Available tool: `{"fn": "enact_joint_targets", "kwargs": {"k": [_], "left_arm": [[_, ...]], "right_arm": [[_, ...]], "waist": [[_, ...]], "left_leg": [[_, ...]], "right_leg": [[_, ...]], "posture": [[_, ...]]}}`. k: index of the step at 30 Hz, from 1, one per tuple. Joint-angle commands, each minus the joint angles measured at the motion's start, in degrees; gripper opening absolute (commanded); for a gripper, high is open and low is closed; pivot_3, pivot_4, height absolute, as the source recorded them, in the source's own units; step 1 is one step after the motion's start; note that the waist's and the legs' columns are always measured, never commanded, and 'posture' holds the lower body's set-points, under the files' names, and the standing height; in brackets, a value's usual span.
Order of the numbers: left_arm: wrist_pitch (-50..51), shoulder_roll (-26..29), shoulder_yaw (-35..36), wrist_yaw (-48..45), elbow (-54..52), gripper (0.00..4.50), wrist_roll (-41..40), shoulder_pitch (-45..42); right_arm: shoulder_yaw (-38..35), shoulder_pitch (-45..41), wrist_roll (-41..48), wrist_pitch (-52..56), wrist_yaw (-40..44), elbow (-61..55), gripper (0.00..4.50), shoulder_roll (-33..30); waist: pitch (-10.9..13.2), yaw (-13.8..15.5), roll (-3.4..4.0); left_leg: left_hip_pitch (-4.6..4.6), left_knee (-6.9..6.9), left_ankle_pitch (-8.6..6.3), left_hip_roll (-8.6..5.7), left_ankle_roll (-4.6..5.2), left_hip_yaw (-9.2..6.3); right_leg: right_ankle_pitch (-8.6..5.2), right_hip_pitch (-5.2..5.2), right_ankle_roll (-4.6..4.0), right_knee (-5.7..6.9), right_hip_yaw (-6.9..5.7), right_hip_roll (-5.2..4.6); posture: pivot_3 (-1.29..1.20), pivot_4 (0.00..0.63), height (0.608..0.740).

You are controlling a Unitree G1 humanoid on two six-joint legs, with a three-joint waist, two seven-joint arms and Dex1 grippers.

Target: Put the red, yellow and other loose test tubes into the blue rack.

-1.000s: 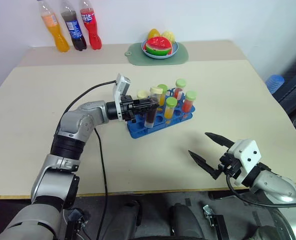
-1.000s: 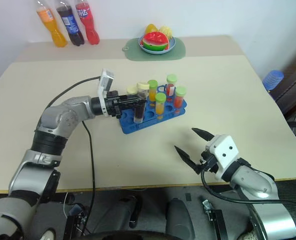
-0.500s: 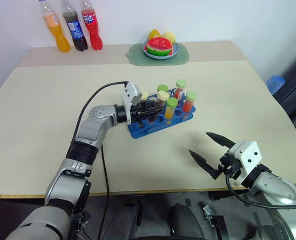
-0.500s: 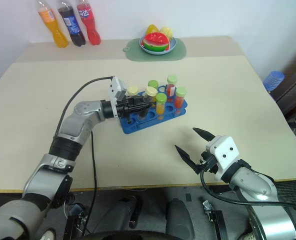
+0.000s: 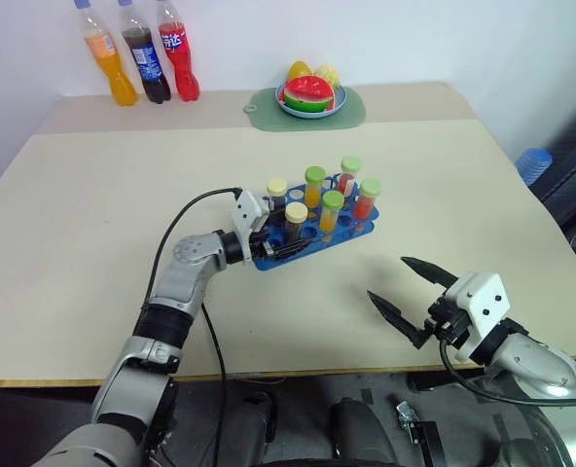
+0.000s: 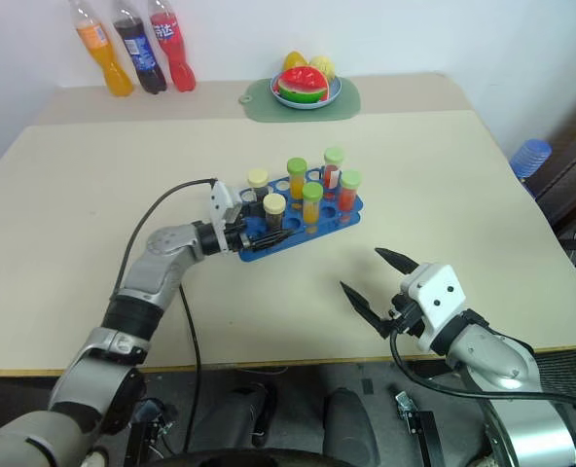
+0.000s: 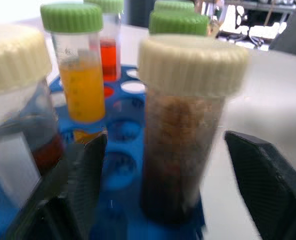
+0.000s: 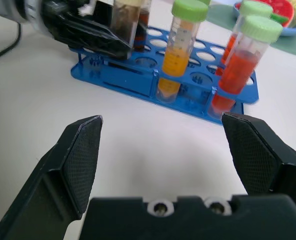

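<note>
The right pincer point(image 5: 412, 298) hangs wide and empty over the bare near part of the counter point(image 5: 93, 195), with the rack point(image 8: 138, 80) well ahead of its tips; it has no part in this step and does best to stay clear.

The left pincer point(image 5: 286, 236) sits at the rack's near-left end, level, its fingers point(image 7: 260, 175) spread wide either side of the brown tube point(image 7: 180, 130). That tube stands upright in a front hole, cream cap up, and neither pad appears to touch it, so I judge it just seated and let go. Just past it on one side is an orange tube point(image 7: 83, 87) with a green cap; a dark-red tube point(image 7: 18, 115) stands close on the other.

To finish well, the left pincer should back straight out along its own line, fingers kept spread and level, so that neither pad catches the cap or nudges the neighbours. Any sideways swing risks tipping the rack. Beyond it the counter carries no loose tube that I can see.
</note>
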Motion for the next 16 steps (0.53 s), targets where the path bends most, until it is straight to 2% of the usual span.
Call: {"fn": "enact_joint_targets", "kwargs": {"k": [1, 4, 10, 16], "left_arm": [[1.91, 4.77, 3.37, -0.85, -12.5, 3.65, -2.26, 5.22], [3.12, 7.02, 8.01, -4.0, -20.06, 3.65, -9.56, 12.19], [4.92, 14.45, 15.97, -2.92, -28.65, 3.65, -11.48, 26.83], [6.39, 18.4, 20.63, -2.46, -35.04, 3.65, -12.46, 37.72]], "right_arm": [[-2.02, -0.13, 0.82, -1.4, -0.73, 0.33, 4.19, 1.46], [-3.11, 0.24, 0.32, -3.45, -0.58, 3.61, 4.19, 2.36], [-5.39, -0.68, 0.65, -7.01, 0.39, 9.68, 4.19, 2.38], [-6.75, -1.6, 1.83, -7.95, 3.13, 12.92, 4.19, 1.18]], "waist": [[0.0, -0.01, 0.0], [0.0, 0.15, 0.05], [0.03, 0.26, 0.11], [0.05, 0.41, 0.14]], "left_leg": [[0.0, -0.01, 0.0, 0.01, -0.01, -0.01], [0.01, -0.03, 0.0, 0.02, 0.0, -0.01], [0.06, -0.03, -0.01, 0.03, 0.0, -0.01], [0.06, -0.04, -0.03, 0.03, 0.02, -0.02]], "right_leg": [[0.0, -0.01, 0.0, 0.0, 0.0, 0.0], [0.0, -0.02, -0.02, -0.02, 0.01, -0.02], [-0.01, -0.09, -0.04, -0.09, -0.01, -0.03], [-0.1, -0.07, -0.21, -0.13, -0.01, -0.06]], "posture": [[0.0, 0.15, 0.74], [0.0, 0.15, 0.74], [0.0, 0.15, 0.74], [0.0, 0.15, 0.74]]}}
